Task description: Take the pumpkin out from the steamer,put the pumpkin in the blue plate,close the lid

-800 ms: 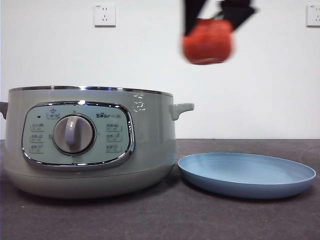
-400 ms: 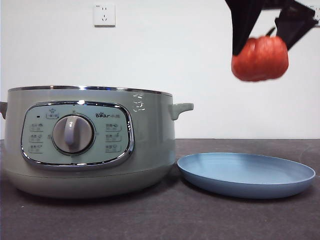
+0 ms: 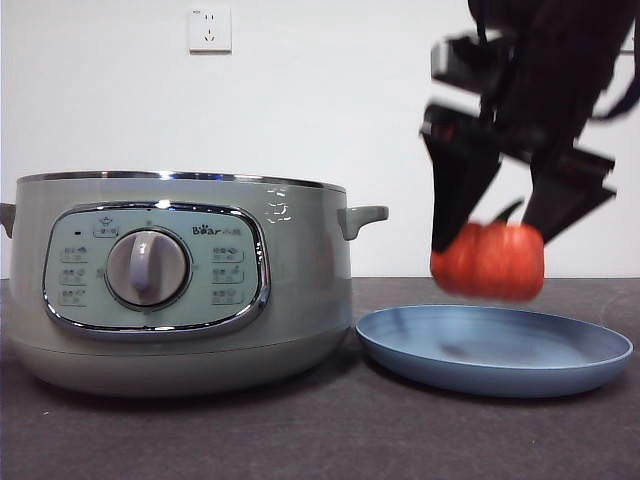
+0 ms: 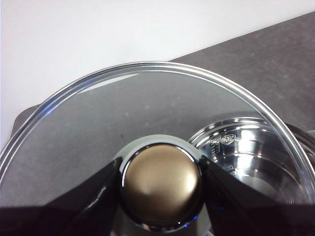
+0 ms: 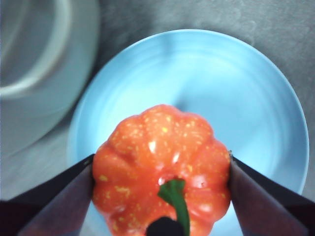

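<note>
My right gripper [image 3: 492,245] is shut on the orange-red pumpkin [image 3: 488,261] and holds it just above the blue plate [image 3: 560,368], at its middle. In the right wrist view the pumpkin [image 5: 161,169] sits between the jaws over the plate [image 5: 236,88], green stem up. The sage-green steamer [image 3: 180,280] stands open at the left. My left gripper [image 4: 161,184] is shut on the knob of the glass lid [image 4: 123,113] and holds it up, with the steamer's shiny inside [image 4: 246,157] seen through the glass.
The steamer's side handle [image 3: 362,218] reaches toward the plate. Dark grey tabletop [image 3: 320,440] lies in front of both. A white wall with sockets [image 3: 209,30] stands behind.
My right gripper has carried the pumpkin right and then down, from high above the table to just over the blue plate. The steamer and plate have not moved.
</note>
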`<state>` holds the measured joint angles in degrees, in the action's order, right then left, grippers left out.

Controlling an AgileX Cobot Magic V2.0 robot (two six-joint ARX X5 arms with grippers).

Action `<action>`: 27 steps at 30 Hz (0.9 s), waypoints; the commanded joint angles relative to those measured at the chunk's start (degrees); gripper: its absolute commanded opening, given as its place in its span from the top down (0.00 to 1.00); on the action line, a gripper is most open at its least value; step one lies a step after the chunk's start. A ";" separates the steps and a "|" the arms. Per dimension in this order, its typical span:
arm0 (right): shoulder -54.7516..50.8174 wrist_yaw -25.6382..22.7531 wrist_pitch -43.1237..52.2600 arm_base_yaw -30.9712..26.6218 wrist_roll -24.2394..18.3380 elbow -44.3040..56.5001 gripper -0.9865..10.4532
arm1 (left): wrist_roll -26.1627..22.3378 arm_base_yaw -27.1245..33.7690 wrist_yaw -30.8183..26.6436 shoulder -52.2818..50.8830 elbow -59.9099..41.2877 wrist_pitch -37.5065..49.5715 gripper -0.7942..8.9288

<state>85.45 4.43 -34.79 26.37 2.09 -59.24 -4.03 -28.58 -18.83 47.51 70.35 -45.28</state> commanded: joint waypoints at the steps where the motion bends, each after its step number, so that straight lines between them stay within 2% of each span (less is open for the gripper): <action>1: 0.52 -2.91 4.57 0.11 1.49 2.67 0.92 | -0.26 0.02 -0.24 -0.39 0.22 2.93 0.93; 4: 1.55 -4.79 4.94 0.02 1.42 2.97 0.92 | -0.26 0.02 -0.22 -0.39 0.22 3.26 0.93; 21: 7.26 -4.39 4.68 -0.02 1.05 2.97 0.90 | -0.26 0.02 1.62 -0.33 0.22 3.43 0.93; 22: 7.26 -4.39 4.70 0.02 1.09 2.97 0.86 | -0.26 0.02 1.62 -0.33 0.22 3.43 0.93; 26: 7.21 -4.42 4.44 0.33 2.05 2.95 0.54 | -0.26 0.02 2.60 -0.33 0.22 3.45 0.93; 27: 7.17 -4.42 4.28 0.33 2.19 2.95 0.49 | -0.26 0.02 2.60 -0.33 0.22 3.45 0.93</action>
<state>92.03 -0.12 -29.87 26.44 3.27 -56.84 -4.03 -28.58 -16.08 47.77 70.35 -44.71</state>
